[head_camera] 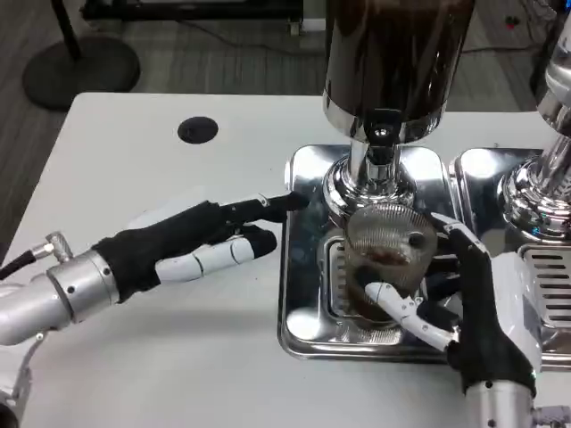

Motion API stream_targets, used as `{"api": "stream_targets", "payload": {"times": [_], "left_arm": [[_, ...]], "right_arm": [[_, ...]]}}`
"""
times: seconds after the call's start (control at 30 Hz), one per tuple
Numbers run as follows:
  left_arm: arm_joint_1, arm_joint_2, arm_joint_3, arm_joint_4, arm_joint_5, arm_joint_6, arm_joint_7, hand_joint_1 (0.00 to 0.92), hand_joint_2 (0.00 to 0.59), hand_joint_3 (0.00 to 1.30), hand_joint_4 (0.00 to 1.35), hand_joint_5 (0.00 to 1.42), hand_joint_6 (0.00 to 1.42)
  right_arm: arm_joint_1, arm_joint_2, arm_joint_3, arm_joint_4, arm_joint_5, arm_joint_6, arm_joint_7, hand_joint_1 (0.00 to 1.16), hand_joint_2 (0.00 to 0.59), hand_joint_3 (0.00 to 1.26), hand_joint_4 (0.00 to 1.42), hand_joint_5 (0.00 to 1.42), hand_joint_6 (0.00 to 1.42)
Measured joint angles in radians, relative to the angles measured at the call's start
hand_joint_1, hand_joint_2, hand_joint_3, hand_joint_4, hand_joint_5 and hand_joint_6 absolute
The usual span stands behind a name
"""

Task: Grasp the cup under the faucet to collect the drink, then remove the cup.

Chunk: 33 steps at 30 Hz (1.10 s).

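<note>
Cup (385, 259): clear ribbed plastic, upright on the grate of the steel tray (303, 334), directly beneath the faucet (382, 143) of the drink dispenser (393, 62). A little dark liquid lies in its bottom.

Right hand (446, 294): wrapped around the cup from the right side, one finger crossing the front near the base, another reaching behind the rim. Grasping the cup.

Left hand (201, 241): hovering over the white table (134, 357) to the left of the tray, fingers stretched out straight toward the dispenser, fingertips at the tray's left edge. Holding nothing, released.

Second dispenser (549, 169): stands at the right edge on its own tray.

Round dark hole (197, 130): set in the tabletop, far left of the dispenser.
</note>
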Motion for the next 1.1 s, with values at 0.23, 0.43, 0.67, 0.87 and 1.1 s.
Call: {"api": "stream_targets", "payload": {"times": [0.23, 0.43, 0.67, 0.87, 1.1], "left_arm": [[-0.01, -0.001, -0.004, 0.021, 0.006, -0.004, 0.0, 0.0, 0.17, 0.12, 0.05, 0.09, 0.2], [-0.015, -0.001, -0.011, 0.029, 0.031, -0.019, 0.001, 0.0, 0.171, 0.12, 0.05, 0.09, 0.19], [-0.02, -0.006, -0.03, 0.033, 0.04, -0.038, 0.001, 0.0, 0.171, 0.12, 0.05, 0.08, 0.19], [-0.022, -0.006, -0.04, 0.033, 0.043, -0.075, 0.003, 0.0, 0.172, 0.12, 0.05, 0.08, 0.19], [-0.025, -0.006, -0.043, 0.029, 0.043, -0.093, 0.002, 0.0, 0.172, 0.12, 0.05, 0.08, 0.19]], "right_arm": [[0.011, 0.0, 0.0, 0.001, 0.0, -0.015, -0.021, 0.65, 0.216, 0.4, 0.47, 0.64, 0.77], [0.017, 0.0, -0.001, 0.001, 0.0, -0.04, -0.051, 0.65, 0.217, 0.4, 0.48, 0.65, 0.79], [0.025, 0.0, -0.007, -0.002, -0.001, -0.058, -0.073, 0.65, 0.217, 0.42, 0.49, 0.66, 0.82], [0.072, -0.006, -0.006, -0.075, -0.009, -0.072, -0.075, 0.65, 0.217, 0.43, 0.5, 0.67, 0.82], [0.175, -0.022, -0.003, -0.173, -0.018, -0.087, -0.055, 0.65, 0.217, 0.44, 0.51, 0.67, 0.82]]}}
